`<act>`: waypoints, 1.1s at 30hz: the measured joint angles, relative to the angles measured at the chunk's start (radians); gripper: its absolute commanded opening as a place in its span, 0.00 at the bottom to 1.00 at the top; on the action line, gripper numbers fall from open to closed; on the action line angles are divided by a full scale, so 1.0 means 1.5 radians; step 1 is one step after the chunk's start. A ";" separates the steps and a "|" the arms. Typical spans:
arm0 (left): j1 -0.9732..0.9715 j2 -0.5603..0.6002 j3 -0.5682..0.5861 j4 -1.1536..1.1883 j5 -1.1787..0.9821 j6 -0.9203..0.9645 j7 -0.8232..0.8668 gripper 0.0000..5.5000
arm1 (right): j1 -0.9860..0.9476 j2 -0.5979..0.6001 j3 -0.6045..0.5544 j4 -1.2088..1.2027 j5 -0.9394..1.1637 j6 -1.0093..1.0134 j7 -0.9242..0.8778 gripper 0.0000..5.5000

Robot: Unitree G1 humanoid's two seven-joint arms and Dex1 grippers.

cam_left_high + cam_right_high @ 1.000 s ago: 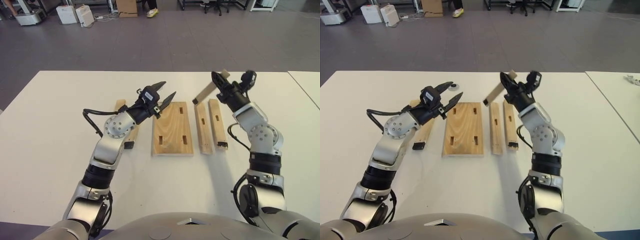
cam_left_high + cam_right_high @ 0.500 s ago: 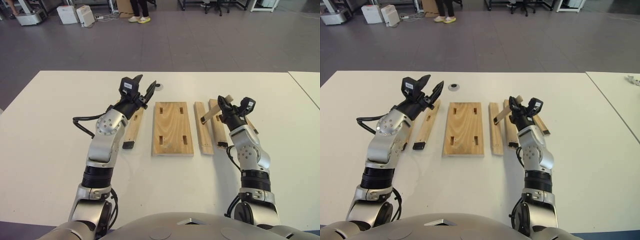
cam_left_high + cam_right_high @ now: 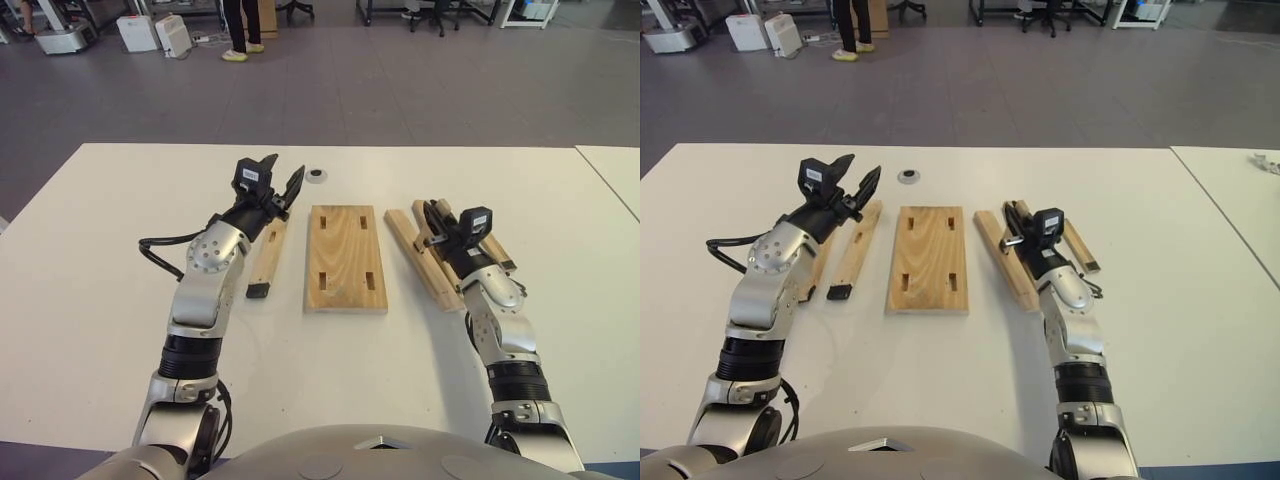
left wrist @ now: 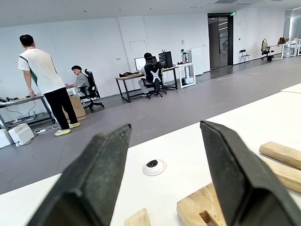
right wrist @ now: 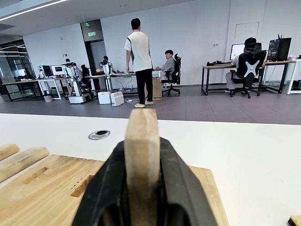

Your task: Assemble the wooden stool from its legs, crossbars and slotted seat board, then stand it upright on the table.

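The slotted seat board [image 3: 345, 258] lies flat at the table's middle. To its left lies a wooden leg [image 3: 265, 258], and my left gripper [image 3: 272, 185] hovers open over its far end, holding nothing; both fingers [image 4: 235, 179] stand wide apart. To the right of the board two legs [image 3: 425, 262] lie slanted side by side. My right gripper [image 3: 432, 218] sits low over their far ends, shut on a short wooden bar [image 5: 142, 141]. Another short bar [image 3: 496, 250] lies to the right of that arm.
A round cable grommet [image 3: 318, 175] is set in the table beyond the seat board. A second table's corner [image 3: 620, 170] stands at the right. Bare tabletop stretches along the near edge and at the far left.
My right gripper came down from high above the table to just over the right legs, still holding the bar; those legs now lie slanted. My left gripper swung left, off the seat board, over the left leg.
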 measured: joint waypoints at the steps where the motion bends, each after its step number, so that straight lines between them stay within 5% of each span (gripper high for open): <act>1: 0.000 0.001 -0.001 0.000 0.001 0.000 0.001 0.49 | -0.007 -0.006 0.004 0.016 -0.005 -0.011 0.006 0.07; 6: 0.000 0.001 -0.007 0.000 0.006 0.000 0.002 0.49 | -0.008 -0.015 0.005 0.009 -0.007 -0.024 0.015 0.07; 12: 0.000 0.001 -0.008 0.000 0.012 0.000 0.002 0.49 | -0.008 -0.030 0.004 -0.037 -0.005 0.062 0.022 0.32; 22: 0.001 0.001 -0.011 0.000 0.023 -0.001 0.008 0.49 | -0.009 -0.088 0.051 -0.146 -0.040 0.422 -0.016 0.63; 28: 0.009 0.001 -0.018 0.000 0.024 -0.001 0.009 0.49 | -0.001 -0.106 0.065 -0.200 -0.064 0.531 -0.035 0.63; 33: 0.013 0.000 -0.021 0.000 0.025 -0.001 0.013 0.49 | 0.018 -0.151 0.085 -0.237 -0.088 0.561 -0.026 0.46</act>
